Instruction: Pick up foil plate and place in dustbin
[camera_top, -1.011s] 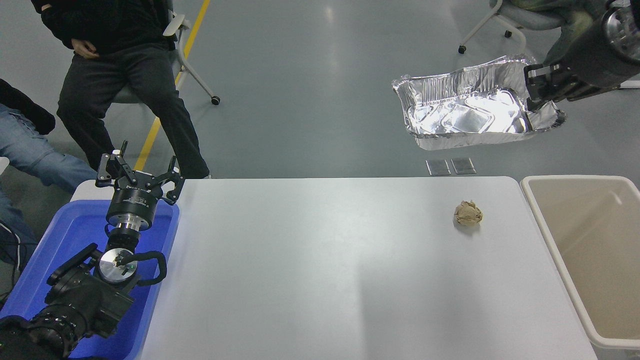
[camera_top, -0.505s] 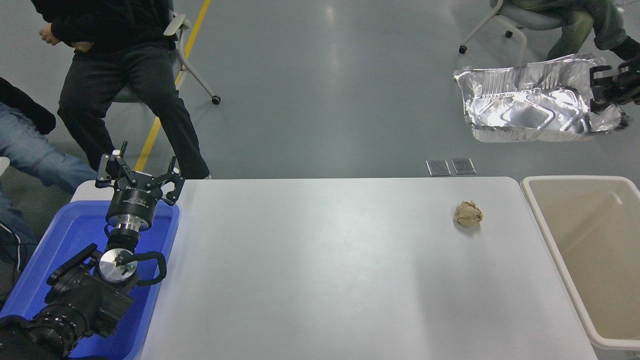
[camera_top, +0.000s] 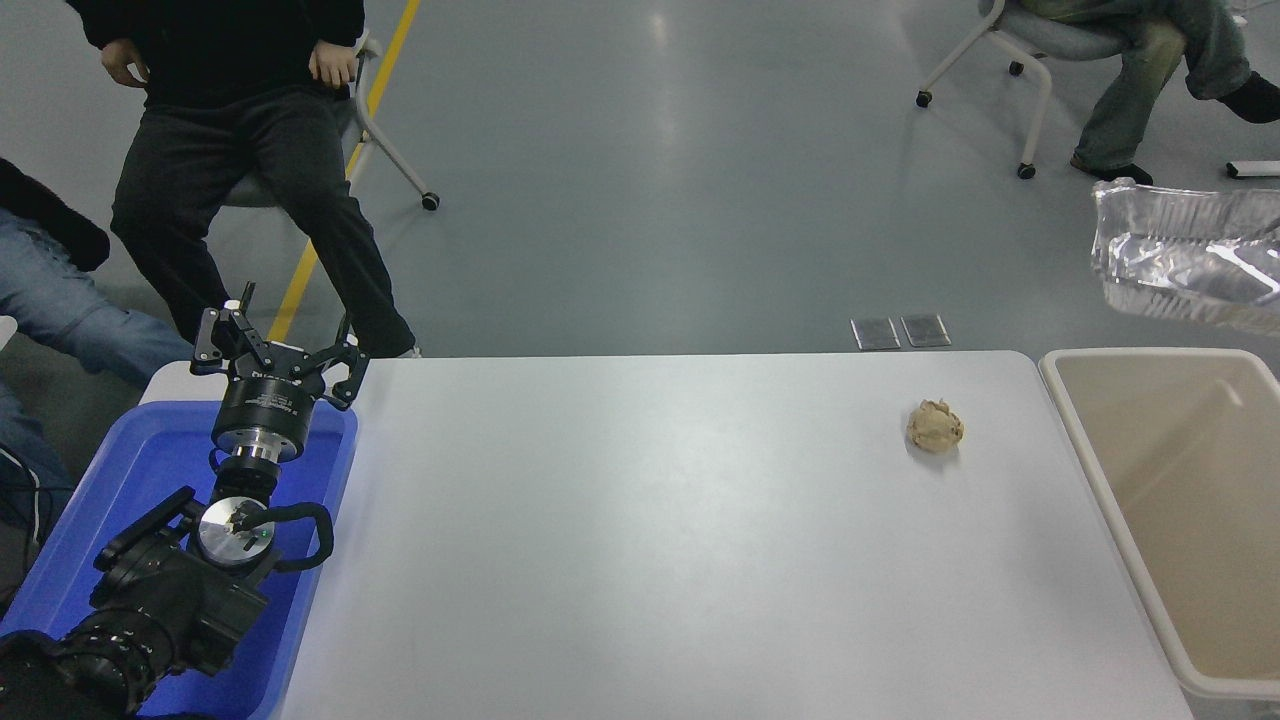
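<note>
Above the dustbin (camera_top: 1160, 470), at its far edge, hangs the foil plate (camera_top: 1190, 262), light, crushable, best pinched by its rim; right fingers out of view, left gripper (camera_top: 272, 352) fingers spread.

Only one view is given, the head view. The scene is seen from high up on the robot's side of the white table (camera_top: 680, 540), and the camera is aimed forward and down across it. The table is taken from fairly near: its near edge is cut off by the bottom of the frame, while its far edge is shown whole. Beyond the far edge of the table a wide stretch of grey floor (camera_top: 640, 180) is included. On the left end of the table a blue tub (camera_top: 330, 450) is partly framed; right of the table the dustbin (camera_top: 1075, 420) is cropped by the frame edge.
</note>
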